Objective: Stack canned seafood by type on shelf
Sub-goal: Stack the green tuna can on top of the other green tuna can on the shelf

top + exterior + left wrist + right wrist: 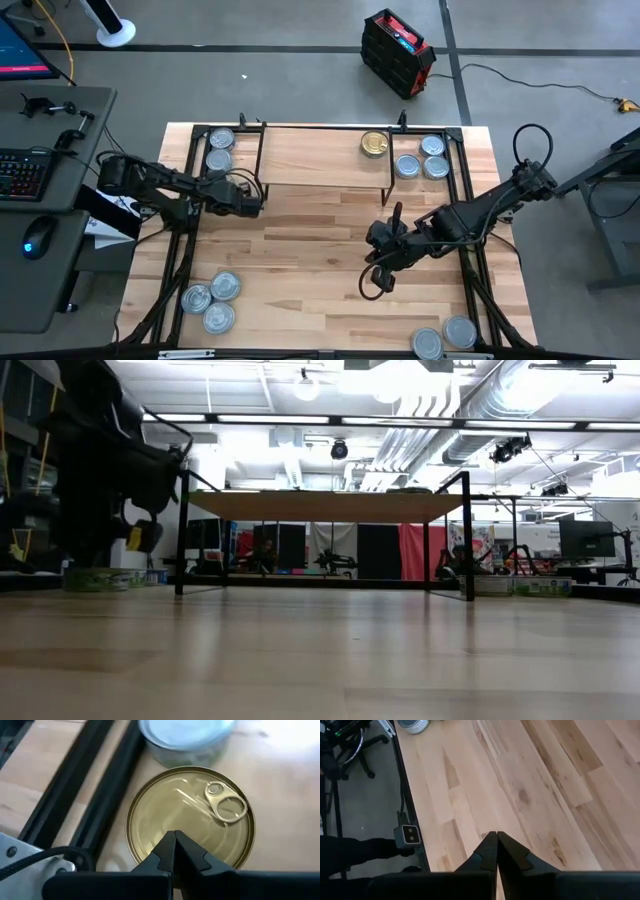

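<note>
In the left wrist view a round tin with a pale gold lid and pull tab (190, 815) lies on the table under my left gripper (175, 836), which is shut. Beyond it rests a silver-lidded tin (182, 732). From above, this pair (218, 150) sits left of the shelf (320, 155), with my left gripper (222, 178) at its near side. A gold tin (375, 145) stands on the shelf's right end. My right gripper (496, 836) is shut, high over the bare table middle (375, 265). My left gripper slants down from the near side, its shut fingertips (167, 845) over the near part of the gold-lidded tin's top (165, 820). I cannot tell whether they touch the lid. The tin lies flat on the table.
Three silver tins (425, 160) lie right of the shelf, three (213, 300) at the near left and two (445, 338) at the near right. Black frame rails (85, 785) run beside the left pair. The table middle (310, 250) is bare wood.
</note>
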{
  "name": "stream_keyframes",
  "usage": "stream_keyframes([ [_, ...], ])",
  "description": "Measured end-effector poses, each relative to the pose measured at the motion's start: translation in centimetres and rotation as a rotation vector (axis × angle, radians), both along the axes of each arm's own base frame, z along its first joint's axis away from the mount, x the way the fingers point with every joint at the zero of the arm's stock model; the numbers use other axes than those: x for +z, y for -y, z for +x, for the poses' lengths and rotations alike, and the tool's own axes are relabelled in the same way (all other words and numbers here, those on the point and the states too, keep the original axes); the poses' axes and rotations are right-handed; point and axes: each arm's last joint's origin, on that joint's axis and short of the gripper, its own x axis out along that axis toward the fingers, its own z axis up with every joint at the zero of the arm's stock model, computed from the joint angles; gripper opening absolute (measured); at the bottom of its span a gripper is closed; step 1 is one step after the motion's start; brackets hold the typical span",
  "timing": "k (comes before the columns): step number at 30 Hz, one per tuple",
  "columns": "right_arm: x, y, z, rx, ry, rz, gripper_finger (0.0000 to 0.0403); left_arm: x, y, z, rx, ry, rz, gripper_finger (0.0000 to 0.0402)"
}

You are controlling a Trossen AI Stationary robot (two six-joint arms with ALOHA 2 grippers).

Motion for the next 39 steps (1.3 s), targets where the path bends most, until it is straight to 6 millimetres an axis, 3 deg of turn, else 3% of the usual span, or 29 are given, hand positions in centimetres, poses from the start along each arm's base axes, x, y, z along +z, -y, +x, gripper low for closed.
stream_keyframes([
  [16, 0.0, 0.0, 0.0, 0.027, 0.006, -0.030, 0.0000, 1.4, 7.6, 1.6, -0.385, 0.051, -0.180, 0.0000],
  [21, 0.0, 0.0, 0.0, 0.027, 0.006, -0.029, 0.0000, 2.6, 10.8, 2.4, -0.462, 0.156, -0.288, 0.0000],
  [27, 0.0, 0.0, 0.0, 0.034, 0.007, -0.034, 0.0000, 3.0, 14.4, 4.0, -0.650, 0.399, -0.357, 0.0000],
  [31, 0.0, 0.0, 0.0, 0.035, 0.007, -0.034, 0.0000, 2.5, 15.2, 6.1, -0.818, 0.513, -0.295, 0.0000],
  [39, 0.0, -0.2, 0.0, 0.065, 0.005, -0.010, 0.0000, 1.4, 14.9, 13.4, -1.175, 0.741, -0.140, 0.0000],
])
